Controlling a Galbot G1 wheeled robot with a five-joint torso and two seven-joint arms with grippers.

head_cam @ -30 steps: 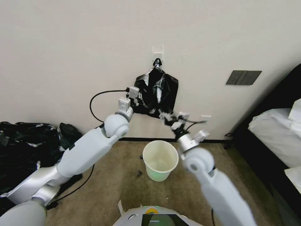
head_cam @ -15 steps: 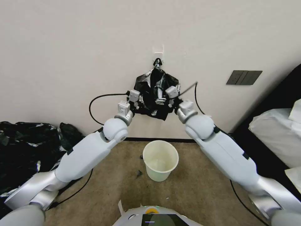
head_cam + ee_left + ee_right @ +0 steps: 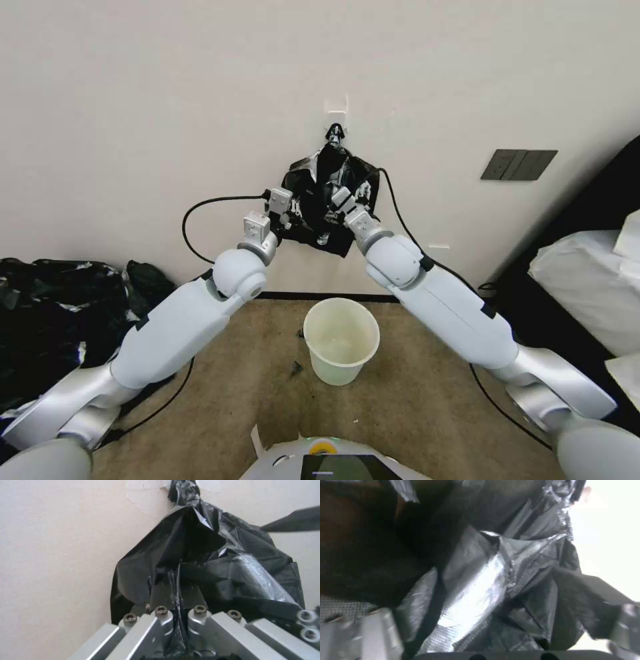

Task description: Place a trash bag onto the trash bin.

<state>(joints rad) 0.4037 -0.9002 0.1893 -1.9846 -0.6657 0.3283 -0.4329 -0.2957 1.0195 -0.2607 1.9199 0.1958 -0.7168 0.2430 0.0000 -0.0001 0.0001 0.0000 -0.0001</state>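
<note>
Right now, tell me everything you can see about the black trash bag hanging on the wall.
The trash bag is thin, glossy black plastic, wrinkled, with pale grey sheen on its folds. It hangs bunched from a clip on a wall hook, above and behind the white trash bin. The left claw is shut on a fold at its lower left edge. The right claw is pressed against its right side; it is open and does not grip it yet.

Thin black plastic trash bag (image 3: pixel 331 200): glossy, wrinkled, grey sheen | round white plastic trash bin (image 3: pixel 341 340): smooth | left gripper (image 3: pixel 180 620): brushed metal | floor carpet (image 3: pixel 413 413): matt, rough
</note>
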